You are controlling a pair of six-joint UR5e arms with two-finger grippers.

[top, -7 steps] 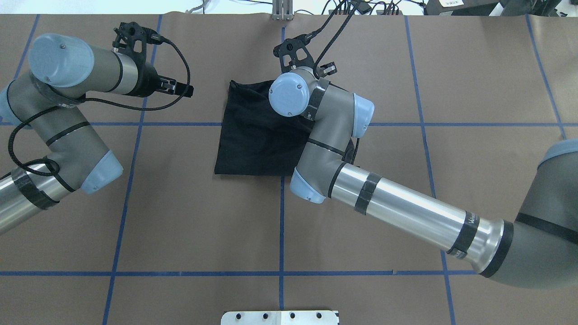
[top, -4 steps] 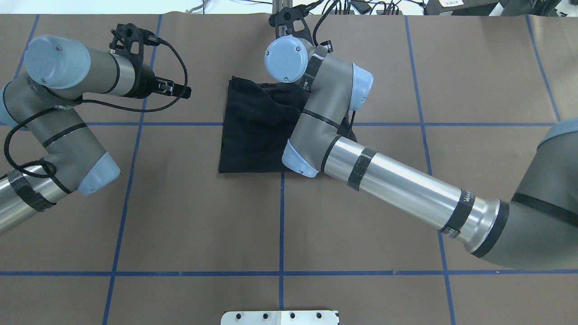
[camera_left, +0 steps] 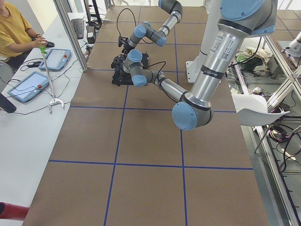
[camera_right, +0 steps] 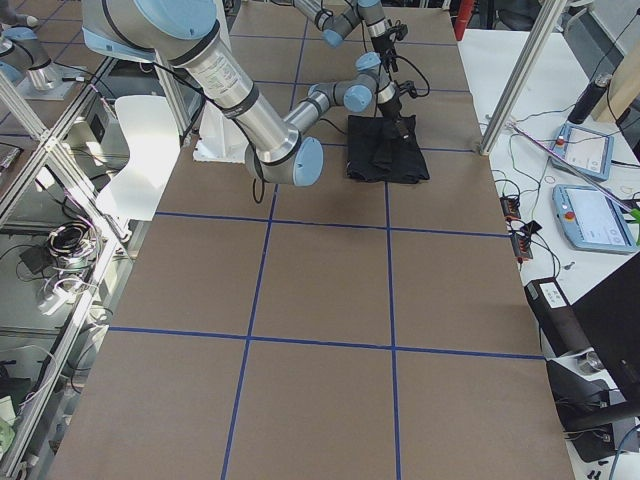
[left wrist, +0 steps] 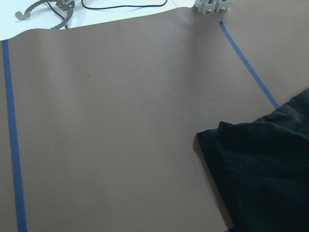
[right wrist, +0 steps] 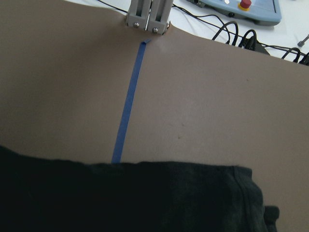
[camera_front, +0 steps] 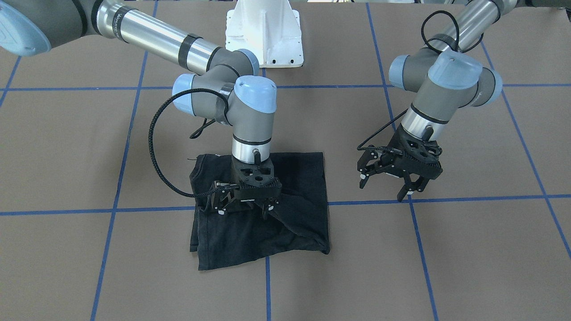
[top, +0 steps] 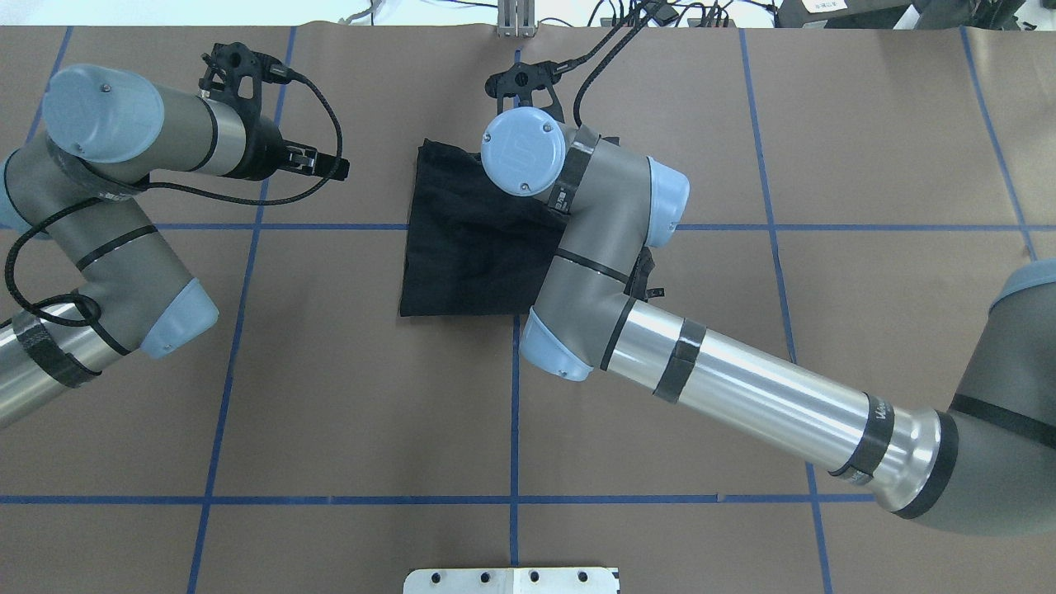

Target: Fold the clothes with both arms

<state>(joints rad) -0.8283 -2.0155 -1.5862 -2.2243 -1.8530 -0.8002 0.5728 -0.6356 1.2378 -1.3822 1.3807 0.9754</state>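
The black T-shirt [camera_front: 250,240] lies folded into a rough rectangle at mid-table, plain side up, with a raised crease running to its corner. It also shows in the overhead view [top: 462,247], the left wrist view [left wrist: 270,169] and the right wrist view [right wrist: 145,198]. My right gripper [camera_front: 244,209] points down over the shirt's middle with its fingers spread, well above the cloth. In the overhead view it is hidden under its wrist. My left gripper [camera_front: 383,189] hangs open and empty beside the shirt, off the cloth, and also shows in the overhead view [top: 334,167].
The white pedestal base [camera_front: 265,31] stands at the robot's side of the table. Blue tape lines grid the brown table cover [top: 330,396]. An aluminium post [top: 516,21] stands at the far edge. An operator [camera_left: 14,28] sits by tablets beyond it.
My right wrist swung toward the far edge, then came part of the way back over the shirt. The shirt's near-left corner shifted slightly. My left arm has barely moved.
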